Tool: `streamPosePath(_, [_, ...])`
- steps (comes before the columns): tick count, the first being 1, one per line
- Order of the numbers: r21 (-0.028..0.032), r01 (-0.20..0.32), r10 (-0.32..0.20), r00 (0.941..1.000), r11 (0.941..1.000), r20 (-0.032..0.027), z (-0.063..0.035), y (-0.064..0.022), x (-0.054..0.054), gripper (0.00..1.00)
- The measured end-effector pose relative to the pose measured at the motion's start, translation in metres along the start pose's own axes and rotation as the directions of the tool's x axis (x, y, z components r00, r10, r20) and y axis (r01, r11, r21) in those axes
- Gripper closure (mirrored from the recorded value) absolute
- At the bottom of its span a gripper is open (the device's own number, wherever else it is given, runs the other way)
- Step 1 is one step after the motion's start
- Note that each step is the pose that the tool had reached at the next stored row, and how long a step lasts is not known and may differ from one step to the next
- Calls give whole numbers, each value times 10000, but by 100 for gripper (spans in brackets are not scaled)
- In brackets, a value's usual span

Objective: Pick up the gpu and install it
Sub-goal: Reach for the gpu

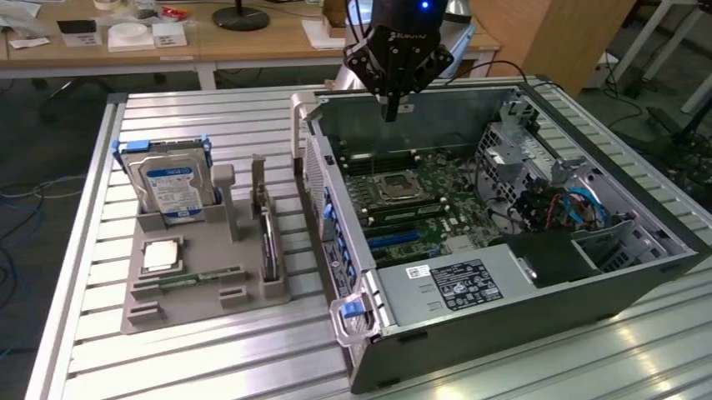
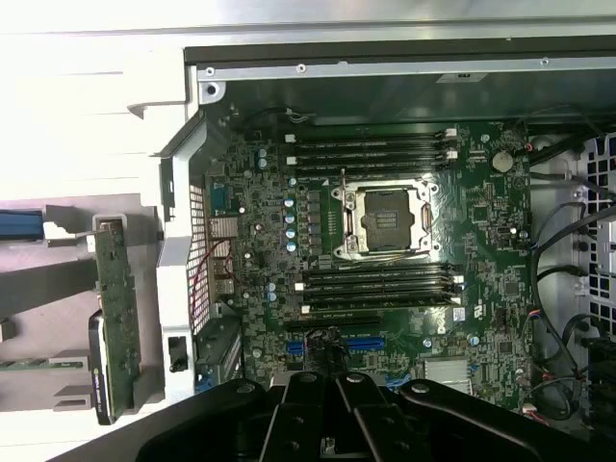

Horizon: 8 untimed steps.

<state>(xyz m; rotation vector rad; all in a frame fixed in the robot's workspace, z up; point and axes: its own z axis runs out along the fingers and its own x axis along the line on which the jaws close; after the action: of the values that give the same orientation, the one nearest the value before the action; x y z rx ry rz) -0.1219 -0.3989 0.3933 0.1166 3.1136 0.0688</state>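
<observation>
slatted table (image 1: 200, 125): exterior view has pincer (image 1: 391, 115) closed, empty, above case (image 1: 523, 325); wrist view has gpu (image 2: 115, 308) beside it.

Thin black gpu (image 1: 267, 243) upright on edge in gray holder (image 1: 187, 315), beside open computer case (image 1: 523, 325).

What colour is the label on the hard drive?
Mostly blue. The label on the hard drive shows best in the exterior view.

The closed pincer (image 2: 337, 399) hangs over the motherboard (image 2: 491, 250) — processor socket (image 2: 387, 219) between its memory slots (image 2: 371, 154).
</observation>
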Motion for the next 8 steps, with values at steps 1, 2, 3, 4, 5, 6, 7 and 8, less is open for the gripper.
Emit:
streamPosePath(1, [0,0,0,10000,10000,0,0,0,0,89])
streamPosePath(2, [0,0,0,10000,10000,0,0,0,0,89])
streamPosePath(3, [0,0,0,10000,10000,0,0,0,0,89])
streamPosePath(4, [0,0,0,10000,10000,0,0,0,0,89])
streamPosePath(5, [0,0,0,10000,10000,0,0,0,3,89])
streamPosePath(6, [1,-2,2,10000,10000,-1,-1,-1,12,89])
streamPosePath(7, [2,-1,1,10000,10000,-1,-2,-2,24,89])
streamPosePath(8, [0,0,0,10000,10000,-1,-1,-3,39,89])
